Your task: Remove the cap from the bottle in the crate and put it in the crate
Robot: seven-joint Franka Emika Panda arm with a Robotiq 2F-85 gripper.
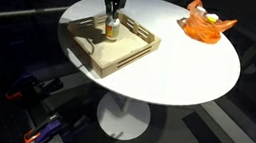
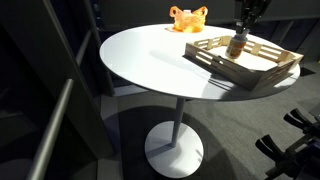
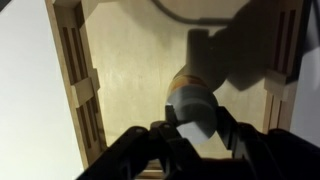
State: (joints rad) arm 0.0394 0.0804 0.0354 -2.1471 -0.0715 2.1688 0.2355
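Note:
A wooden crate (image 1: 121, 66) stands on the round white table (image 1: 189, 70), and it shows in both exterior views (image 2: 256, 76). A brown bottle (image 1: 111, 29) stands upright inside it (image 2: 236, 47). In the wrist view the bottle's grey cap (image 3: 190, 100) sits on the brown body (image 3: 183, 78), over the crate floor (image 3: 130, 70). My gripper (image 3: 195, 114) comes straight down over the bottle (image 1: 111, 9) (image 2: 244, 22). Its two fingers press on the left and right sides of the cap. The bottle still rests on the crate floor.
An orange crumpled object (image 1: 205, 25) (image 2: 187, 18) lies near the table's edge, away from the crate. The crate's slatted walls (image 3: 80, 95) close in around the bottle. Dark floor and stands surround the table.

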